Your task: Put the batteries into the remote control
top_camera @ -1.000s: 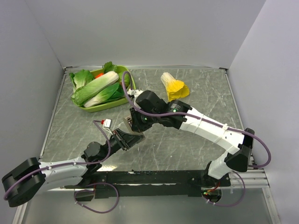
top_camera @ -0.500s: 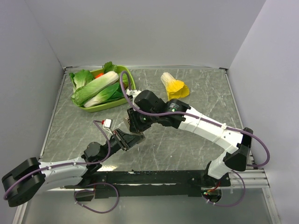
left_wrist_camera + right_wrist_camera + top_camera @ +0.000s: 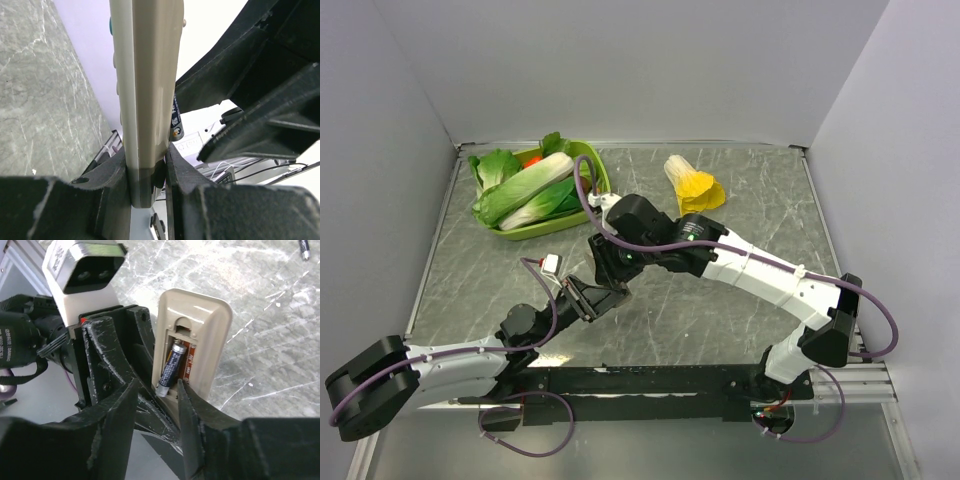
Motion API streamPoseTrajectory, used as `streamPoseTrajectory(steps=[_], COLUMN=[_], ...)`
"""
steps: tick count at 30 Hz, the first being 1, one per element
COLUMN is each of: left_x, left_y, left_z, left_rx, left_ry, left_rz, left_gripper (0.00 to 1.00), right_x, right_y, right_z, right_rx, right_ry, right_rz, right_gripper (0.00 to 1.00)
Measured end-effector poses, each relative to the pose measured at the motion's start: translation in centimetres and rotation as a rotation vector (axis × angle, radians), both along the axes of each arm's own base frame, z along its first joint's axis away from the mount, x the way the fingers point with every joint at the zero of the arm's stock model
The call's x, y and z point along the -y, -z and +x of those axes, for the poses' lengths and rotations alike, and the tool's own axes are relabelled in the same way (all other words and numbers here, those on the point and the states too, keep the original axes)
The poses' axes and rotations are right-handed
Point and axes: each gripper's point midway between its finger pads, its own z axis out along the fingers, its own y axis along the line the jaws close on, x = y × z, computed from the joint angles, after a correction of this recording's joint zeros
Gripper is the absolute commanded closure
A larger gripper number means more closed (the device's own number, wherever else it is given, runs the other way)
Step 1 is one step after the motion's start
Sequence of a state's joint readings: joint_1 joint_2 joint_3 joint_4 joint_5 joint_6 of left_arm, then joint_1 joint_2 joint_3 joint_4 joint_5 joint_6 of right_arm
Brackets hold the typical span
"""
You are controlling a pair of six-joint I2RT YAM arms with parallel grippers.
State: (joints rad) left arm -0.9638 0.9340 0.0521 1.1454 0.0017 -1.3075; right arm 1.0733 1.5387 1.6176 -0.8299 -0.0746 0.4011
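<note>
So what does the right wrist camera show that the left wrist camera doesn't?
Only the right wrist view shows the remote control's open back, with one battery lying slanted in the compartment. Only the left wrist view shows the remote edge-on, its lower end clamped between the left hand's fingers. Both show the remote and the marble table.

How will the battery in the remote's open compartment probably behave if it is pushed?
The battery is a smooth thin cylinder, so it may slip or roll. It sits tilted in the remote control, so it could pop out.
</note>
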Motion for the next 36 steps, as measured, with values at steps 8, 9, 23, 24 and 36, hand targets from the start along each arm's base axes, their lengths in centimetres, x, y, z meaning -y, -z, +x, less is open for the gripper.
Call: streamPoseTrajectory(steps=[8,9,23,24,36], left_x=[-0.2,-0.2,-0.2,-0.2,0.0], left_y=[-0.6,-0.8,-1.4,-1.3,-1.1], left_z=[-0.2,-0.2,-1.1,-1.1,-1.7], left_rx=[-0.007,-0.004,-0.023,-0.025,-0.031], left_ry=[0.006,0.007,0.055,0.057,0.094], left_rz=[-0.025,-0.031,-0.06,-0.059,-0.031], left_gripper=[0.99,0.99,0.99,0.99,0.99], right_x=[0.1,0.1,2.6,2.5,0.9], right_y=[-1.8,-2.3,-6.2,-5.9,-4.2], right_z=[0.0,-0.1,-3.9,-4.1,-4.2], right_rx=[0.102,0.129,0.579,0.602,0.76], right_ry=[-0.092,-0.114,-0.573,-0.613,-0.847], right_rz=[0.034,0.049,0.267,0.272,0.301], right_gripper=[0.48,0.45,0.42,0.42,0.46])
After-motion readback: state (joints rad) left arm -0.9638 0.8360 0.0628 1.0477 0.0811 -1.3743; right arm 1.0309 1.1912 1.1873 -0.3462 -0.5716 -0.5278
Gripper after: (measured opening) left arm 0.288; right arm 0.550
